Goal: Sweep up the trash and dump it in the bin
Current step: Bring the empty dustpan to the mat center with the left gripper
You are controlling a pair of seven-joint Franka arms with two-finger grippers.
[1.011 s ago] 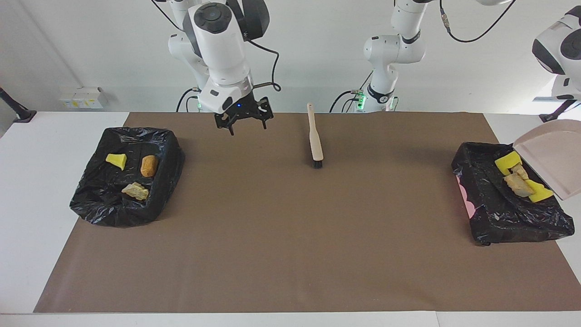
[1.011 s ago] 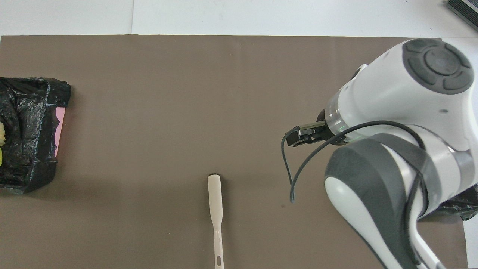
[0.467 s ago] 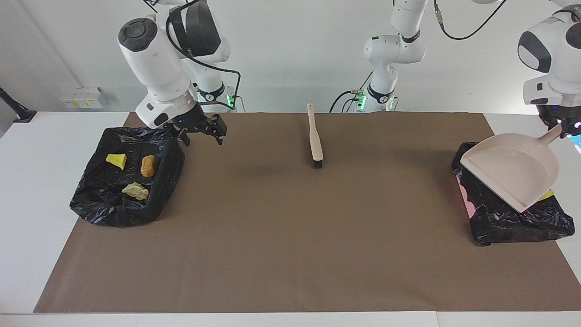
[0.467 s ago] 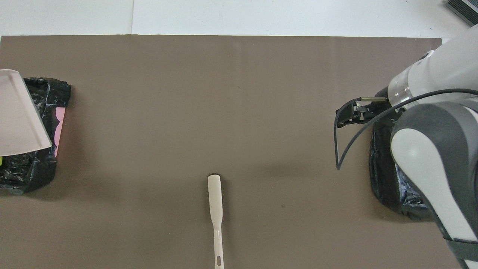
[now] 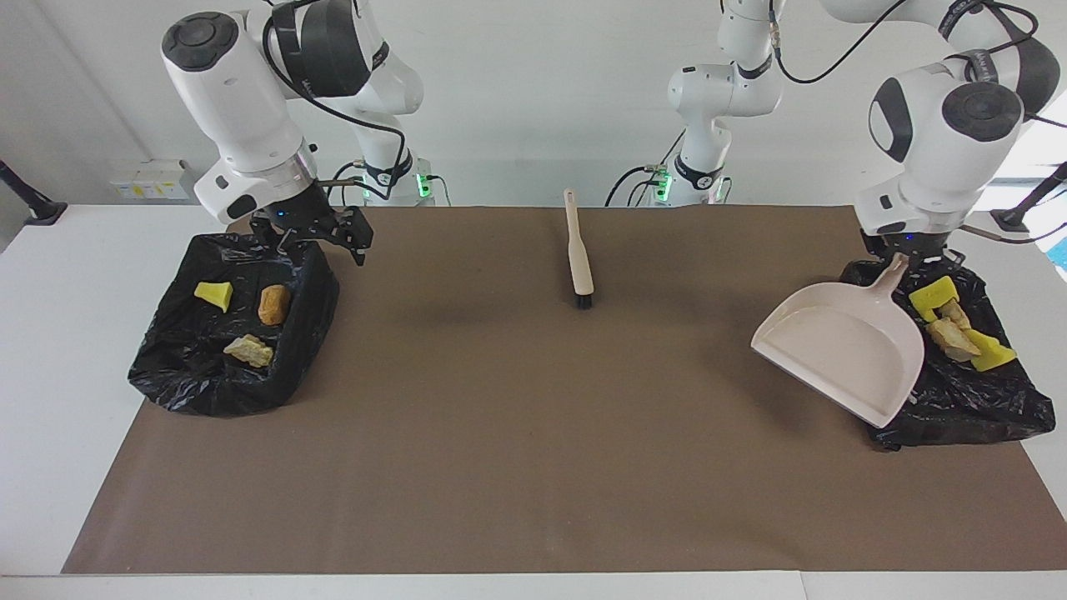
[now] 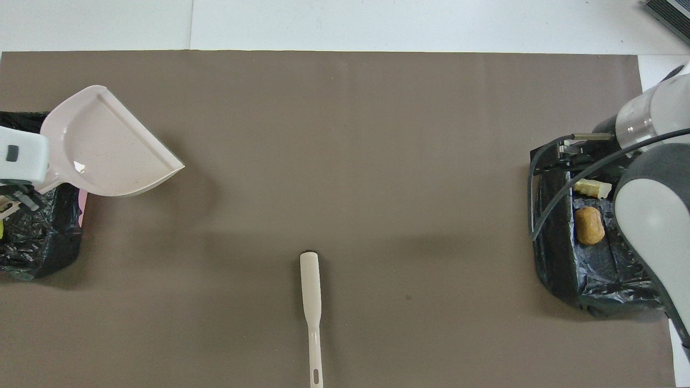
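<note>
L gripper (image 5: pixel 907 252) is clenched on the handle of the beige plastic dustpan (image 5: pixel 842 350), which hangs tilted over the mat-side edge of the black-bagged bin at the left arm's end (image 5: pixel 959 400), pan mouth out over the brown mat (image 5: pixel 533 433). R gripper (image 5: pixel 313 237) has fingers spread wide, grasping nothing, over the mat-side corner of the black-bagged bin at the right arm's end (image 5: pixel 208 367).

Trash: yellow sponge chunks and tan lumps (image 5: pixel 954 329) lie in the left-end bin, just beside the pan. Yellow sponge wedge (image 5: pixel 214 294), orange-brown lump (image 5: pixel 273 304) and tan lump (image 5: pixel 248 351) lie apart in the right-end bin.

Open room: mat centre is bare between the bins. Beige hand brush w/ black bristles (image 5: pixel 578 258) lies near the robot-side mat edge, bristles pointing away from the robots, well apart from both bins.

View differences: overhead view cuts off most of the left-end bin, shows a pink strip at its edge, and the right arm hides the yellow wedge. Facing view shows all trash.

No legible writing.
</note>
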